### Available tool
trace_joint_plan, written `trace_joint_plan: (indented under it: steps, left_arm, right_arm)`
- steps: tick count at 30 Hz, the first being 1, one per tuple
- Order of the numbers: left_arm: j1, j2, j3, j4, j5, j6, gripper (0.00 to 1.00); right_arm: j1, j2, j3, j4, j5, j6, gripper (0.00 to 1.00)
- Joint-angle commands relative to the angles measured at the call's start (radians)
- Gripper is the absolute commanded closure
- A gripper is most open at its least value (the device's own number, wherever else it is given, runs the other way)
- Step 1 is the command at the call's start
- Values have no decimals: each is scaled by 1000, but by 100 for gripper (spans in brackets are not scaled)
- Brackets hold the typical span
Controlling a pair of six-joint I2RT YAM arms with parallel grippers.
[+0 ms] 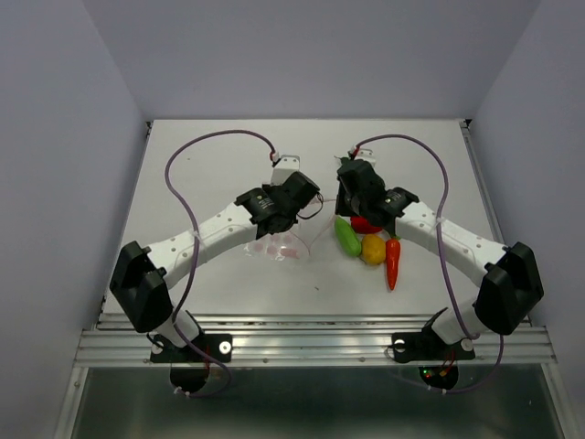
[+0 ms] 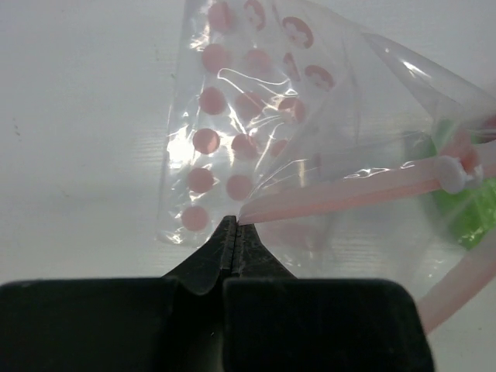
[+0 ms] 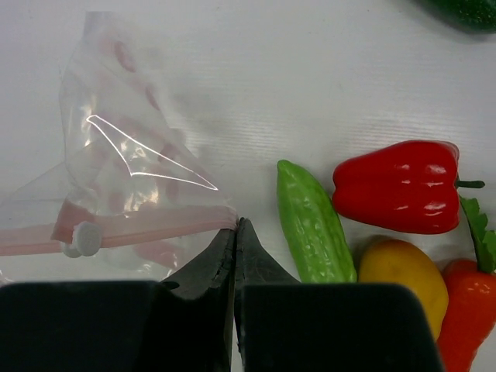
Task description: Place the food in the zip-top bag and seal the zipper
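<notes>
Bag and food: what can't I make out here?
Top view: bag mostly hidden under the left arm.
Left wrist: green food blurred behind plastic, cut by right edge.
Right wrist: cucumber cut by top edge, carrot by right edge.
Wrist views: whether left fingers or right fingers actually pinch the zipper.

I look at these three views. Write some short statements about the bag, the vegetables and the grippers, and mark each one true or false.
1. The red bell pepper lies on the table, outside the zip-top bag. True.
2. The left gripper stands wide open. False: it is shut, pinching the end of the zipper.
3. The carrot is inside the bag. False: it lies on the table next to the yellow piece.
4. The light green pod lies beside the red bell pepper. True.
5. The right gripper holds the pod. False: it is shut on the bag's corner.
</notes>
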Motion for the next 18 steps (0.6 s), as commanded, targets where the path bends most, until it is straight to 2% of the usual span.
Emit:
trace_joint_plan:
  steps: [1,4,7,10,14,18]
  left_arm:
    - [7,23,39,-253,-282,-66,100]
    - [7,42,78,-309,-342,-96,100]
    - [7,45,111,-286,-324,-71,100]
    - [6,10,110,-162,-232,10,100]
    - [6,-85,24,106,35,129,100]
    - [6,-90,3,188,141,156,100]
  right_arm:
    - [-21,-25,-10,-72,219,-8,99]
    - [-21,-33,7,-100,286,-11,99]
    - [-21,-42,21,-100,272,-28,99]
    - [-21,-57,26,-59,185,-53,99]
    - [-21,-70,3,26,-19,-82,99]
    - [-21,-42,15,66,-128,-77,93]
